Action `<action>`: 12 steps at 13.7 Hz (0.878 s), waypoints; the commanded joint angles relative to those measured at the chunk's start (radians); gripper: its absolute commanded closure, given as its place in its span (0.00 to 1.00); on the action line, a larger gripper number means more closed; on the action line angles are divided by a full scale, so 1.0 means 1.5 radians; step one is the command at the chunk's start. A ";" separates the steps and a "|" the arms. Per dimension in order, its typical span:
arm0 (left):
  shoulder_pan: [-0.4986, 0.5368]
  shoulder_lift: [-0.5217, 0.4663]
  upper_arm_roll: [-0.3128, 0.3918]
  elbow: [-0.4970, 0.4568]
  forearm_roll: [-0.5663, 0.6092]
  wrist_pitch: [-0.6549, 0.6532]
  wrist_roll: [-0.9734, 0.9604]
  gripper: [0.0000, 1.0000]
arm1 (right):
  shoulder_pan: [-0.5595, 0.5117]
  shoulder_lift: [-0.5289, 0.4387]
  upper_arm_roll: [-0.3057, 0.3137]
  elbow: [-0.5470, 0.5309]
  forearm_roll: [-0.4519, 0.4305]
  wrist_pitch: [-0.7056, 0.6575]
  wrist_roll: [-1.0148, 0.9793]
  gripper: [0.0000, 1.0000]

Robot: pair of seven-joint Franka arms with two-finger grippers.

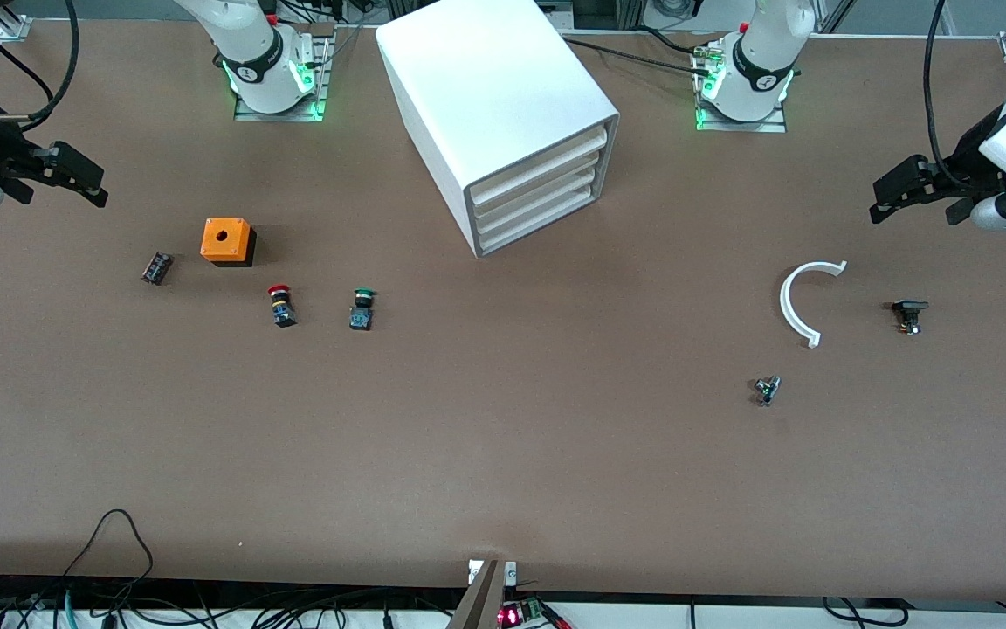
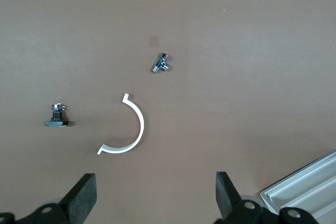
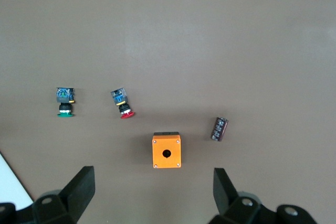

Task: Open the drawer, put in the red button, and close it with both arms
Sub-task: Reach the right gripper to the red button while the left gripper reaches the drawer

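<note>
Nearest the front camera lies a small metal fitting [image 1: 766, 390], alone toward the left arm's end of the table [image 1: 503, 454]. A little farther off there's a white curved clip [image 1: 803, 301], and beside it, closer to the table's end, a black-capped part [image 1: 909, 314] on its side.

Over at the right arm's end, the red button [image 1: 280, 307] lies tipped over on the bare table, red cap pointing toward the arms' bases. The green button [image 1: 362, 309] is just beside it, toward the table's middle, apart from it. A touch farther from the camera sits the orange box [image 1: 228, 241], hole up, with a dark cylinder [image 1: 156, 267] near it toward the table's end.

Farther still stands the cabinet [image 1: 503, 105], set at an angle, all its drawers pushed in, the top drawer [image 1: 538, 165] flush with the others.

The right gripper [image 1: 88, 185] hangs up over its end of the table, fingers spread wide, nothing between them. The left gripper [image 1: 887, 201] hangs over the other end, also gaping wide and empty.
</note>
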 commanded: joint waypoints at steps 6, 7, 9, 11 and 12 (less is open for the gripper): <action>-0.003 0.009 -0.009 0.022 0.022 -0.011 0.012 0.00 | -0.006 0.005 0.001 0.011 0.007 -0.022 -0.002 0.00; -0.003 0.010 -0.009 0.023 0.021 -0.011 0.011 0.00 | -0.006 0.006 0.001 0.011 0.007 -0.023 -0.002 0.00; -0.003 0.013 -0.009 0.022 0.021 -0.011 0.012 0.00 | -0.005 0.016 0.003 0.010 0.006 -0.024 -0.004 0.00; 0.000 0.018 -0.008 0.022 0.015 -0.011 0.012 0.00 | -0.005 0.021 0.004 0.010 0.005 -0.029 -0.017 0.00; -0.004 0.018 -0.009 0.023 0.022 -0.011 0.011 0.00 | -0.004 0.028 0.005 0.010 0.005 -0.028 -0.017 0.00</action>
